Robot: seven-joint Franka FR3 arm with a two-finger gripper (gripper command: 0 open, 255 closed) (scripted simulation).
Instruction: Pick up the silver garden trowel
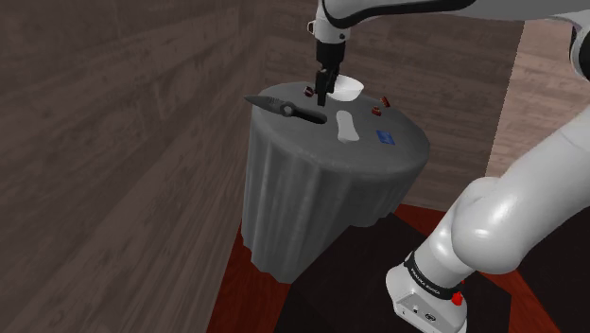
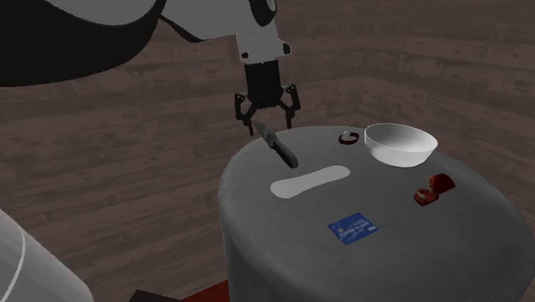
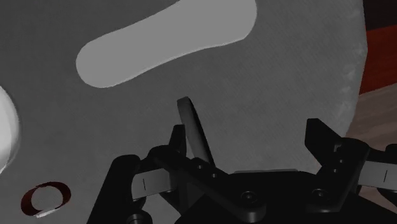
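**Gripper spread over dark trowel at tabletop rim**

Round tabletop (image 2: 257,206) draped in grey cloth; wood-plank wall behind. Garden trowel (image 2: 279,146) rendered dark grey, not silver. Lying flat near the rim on the second exterior view's left, set at a diagonal. In the shoulder view, one end reaching the far-left rim.

Black gripper (image 2: 267,122) pointing straight down, hanging just above the trowel's far end. Fingers (image 2: 294,105) spread apart, nothing clamped. From the wrist view, trowel running up between them, close beside one finger and well clear of the other. Contact with the nearer finger: cannot tell.

Also on the cloth:
- White bowl (image 2: 399,143) toward the far side, near the gripper.
- Pale oblong flat piece (image 2: 309,182) just beside the trowel, toward the middle.
- Blue card (image 2: 352,228) nearer the front.
- Small red ring (image 2: 348,137) just beside the bowl.
- Another small red object (image 2: 433,189) at the second exterior view's right.
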